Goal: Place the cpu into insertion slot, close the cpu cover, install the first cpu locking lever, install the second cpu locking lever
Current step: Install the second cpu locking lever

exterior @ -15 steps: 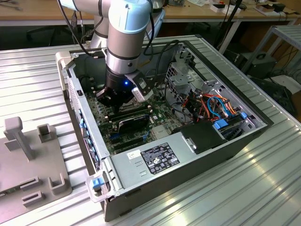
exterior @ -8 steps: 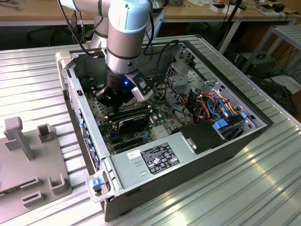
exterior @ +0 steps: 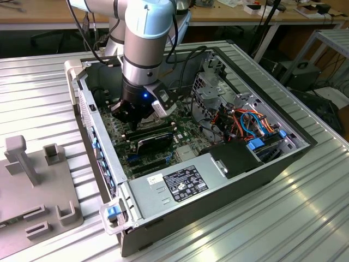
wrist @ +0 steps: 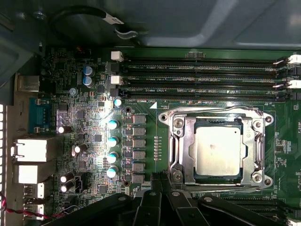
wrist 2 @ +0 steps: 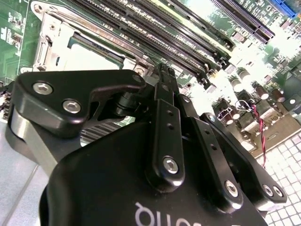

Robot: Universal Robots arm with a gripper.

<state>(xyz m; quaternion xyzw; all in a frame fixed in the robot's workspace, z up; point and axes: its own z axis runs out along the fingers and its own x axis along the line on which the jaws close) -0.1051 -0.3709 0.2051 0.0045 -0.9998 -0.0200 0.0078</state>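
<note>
Hand (wrist: 157,181) with fingertips together, just beside seated cpu (wrist: 219,150).

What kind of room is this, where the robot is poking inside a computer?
Probably a robotics lab or workshop. An opened computer case lies on a ribbed metal table, a robot arm reaches into it over the motherboard, and workbenches cluttered with cables and gear stand behind.

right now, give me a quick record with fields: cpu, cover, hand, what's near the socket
cpu: square silver-grey metal-topped chip, seated flat in the black-framed square socket
cover: silvery metal frame plate lying down around the chip
hand: black robot hand, fingers together, holding nothing, just beside the socket's edge
nearby: long black memory slots next to the socket
</note>
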